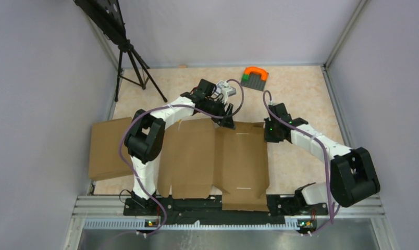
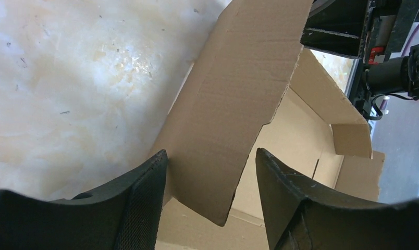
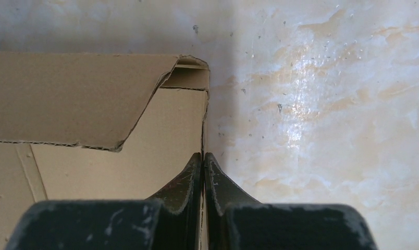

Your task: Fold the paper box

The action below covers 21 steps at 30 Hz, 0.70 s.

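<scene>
The brown cardboard box (image 1: 212, 156) lies partly folded in the middle of the table, its panels mostly flat. My left gripper (image 1: 227, 121) is at the box's far edge. In the left wrist view it (image 2: 212, 153) is open, with a raised cardboard flap (image 2: 233, 104) standing between its fingers, not pinched. My right gripper (image 1: 270, 133) is at the box's far right corner. In the right wrist view it (image 3: 203, 154) is shut on the thin upright side wall (image 3: 205, 114) of the box, seen edge-on. A far flap (image 3: 77, 99) leans over the box floor there.
A second flat cardboard sheet (image 1: 108, 148) lies at the left, partly under the left arm. A grey plate with an orange and green brick (image 1: 255, 77) sits at the far side. A black tripod (image 1: 134, 62) stands at the back left. Walls enclose the table.
</scene>
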Each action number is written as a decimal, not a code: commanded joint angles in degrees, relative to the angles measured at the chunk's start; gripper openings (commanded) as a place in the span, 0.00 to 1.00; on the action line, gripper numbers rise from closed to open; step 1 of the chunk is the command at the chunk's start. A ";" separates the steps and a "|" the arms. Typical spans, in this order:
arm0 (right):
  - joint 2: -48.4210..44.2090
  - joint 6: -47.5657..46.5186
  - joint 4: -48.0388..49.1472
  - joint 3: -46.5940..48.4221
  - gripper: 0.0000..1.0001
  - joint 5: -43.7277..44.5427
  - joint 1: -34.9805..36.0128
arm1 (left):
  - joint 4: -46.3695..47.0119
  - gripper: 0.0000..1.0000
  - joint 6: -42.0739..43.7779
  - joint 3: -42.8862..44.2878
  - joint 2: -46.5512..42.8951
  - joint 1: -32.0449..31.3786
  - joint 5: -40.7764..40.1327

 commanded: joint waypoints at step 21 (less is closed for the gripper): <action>-3.26 0.91 4.22 -2.00 0.08 -0.94 0.81 | 0.04 0.86 -0.18 2.31 -1.92 -0.80 7.85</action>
